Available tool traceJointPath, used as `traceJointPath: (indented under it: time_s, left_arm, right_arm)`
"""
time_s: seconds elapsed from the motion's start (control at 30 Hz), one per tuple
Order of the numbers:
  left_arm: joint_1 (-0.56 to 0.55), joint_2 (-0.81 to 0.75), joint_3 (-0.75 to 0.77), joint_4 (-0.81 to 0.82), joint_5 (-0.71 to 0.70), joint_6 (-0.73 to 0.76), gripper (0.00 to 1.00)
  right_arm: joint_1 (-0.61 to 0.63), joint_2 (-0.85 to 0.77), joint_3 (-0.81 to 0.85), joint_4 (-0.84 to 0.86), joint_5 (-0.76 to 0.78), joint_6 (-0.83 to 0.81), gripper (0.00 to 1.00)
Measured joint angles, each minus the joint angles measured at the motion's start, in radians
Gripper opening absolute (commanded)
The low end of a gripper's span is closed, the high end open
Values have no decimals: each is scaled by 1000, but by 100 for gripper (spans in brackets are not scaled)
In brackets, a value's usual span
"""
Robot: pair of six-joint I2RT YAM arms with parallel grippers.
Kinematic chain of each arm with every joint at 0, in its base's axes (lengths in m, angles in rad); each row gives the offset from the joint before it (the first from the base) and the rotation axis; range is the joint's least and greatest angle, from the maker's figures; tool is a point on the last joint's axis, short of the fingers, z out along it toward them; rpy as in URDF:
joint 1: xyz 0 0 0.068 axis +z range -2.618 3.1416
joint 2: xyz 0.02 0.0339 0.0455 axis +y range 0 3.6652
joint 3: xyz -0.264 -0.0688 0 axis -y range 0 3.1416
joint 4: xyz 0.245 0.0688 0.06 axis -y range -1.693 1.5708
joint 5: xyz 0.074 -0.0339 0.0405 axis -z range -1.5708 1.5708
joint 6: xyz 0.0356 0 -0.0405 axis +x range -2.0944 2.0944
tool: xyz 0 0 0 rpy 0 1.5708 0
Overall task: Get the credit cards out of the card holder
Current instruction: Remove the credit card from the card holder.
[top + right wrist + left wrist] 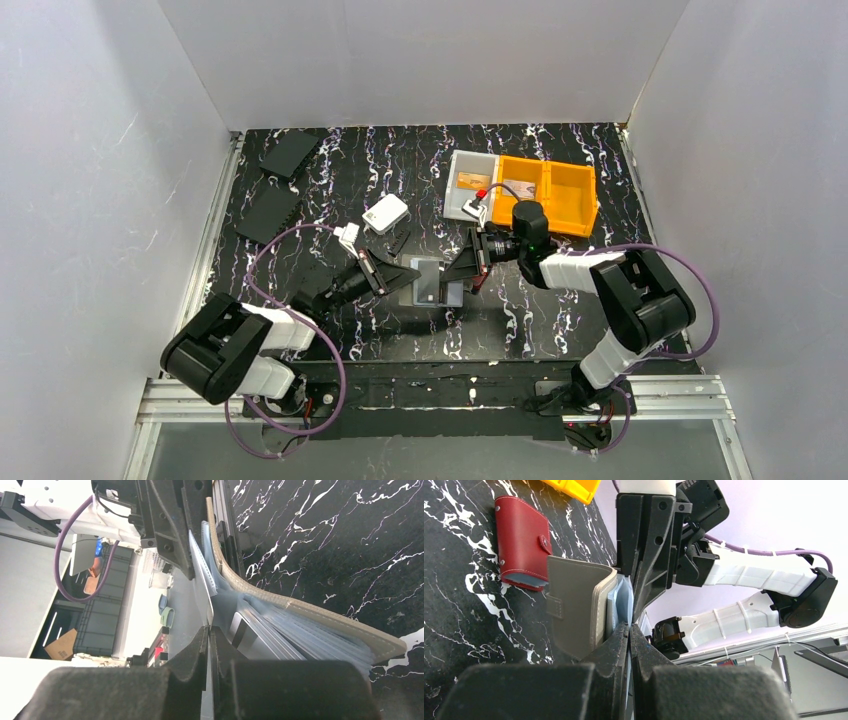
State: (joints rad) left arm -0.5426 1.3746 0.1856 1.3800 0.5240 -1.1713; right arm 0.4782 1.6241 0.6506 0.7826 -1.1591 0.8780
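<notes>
Far left of your left fingers, two black panels lie flat on the tabletop. Your left fingers are pressed together, pinching a pale inner leaf at the open edge of the holder. Beyond them, a little to their left, sits a white box.

The holder lies between the two sets of fingers, near the middle of the tabletop. Its taupe cover is folded back and its clear sleeves are fanned out.

Your right fingers meet the left ones almost tip to tip. They are all but closed on a thin pale sheet standing out of the holder. You cannot tell whether that sheet is a card or a sleeve. Just right of those fingers in the wrist view, a grey card with a dark stripe sits inside the sleeves.

A red wallet lies just beside the holder, on the side away from your left fingers. Beyond your right fingers stand a grey bin and an orange bin, side by side.
</notes>
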Motion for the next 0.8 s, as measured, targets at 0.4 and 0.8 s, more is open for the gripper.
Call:
traceJointPath:
  time_s: [0.4, 0.8]
  left_arm:
    - [26, 40, -40, 3, -19, 10, 0]
    - [86, 229, -98, -5, -21, 63, 0]
  right_arm:
    - [-19, -15, 8, -223, 35, -208, 1]
    - [-26, 89, 82, -546, 161, -505, 1]
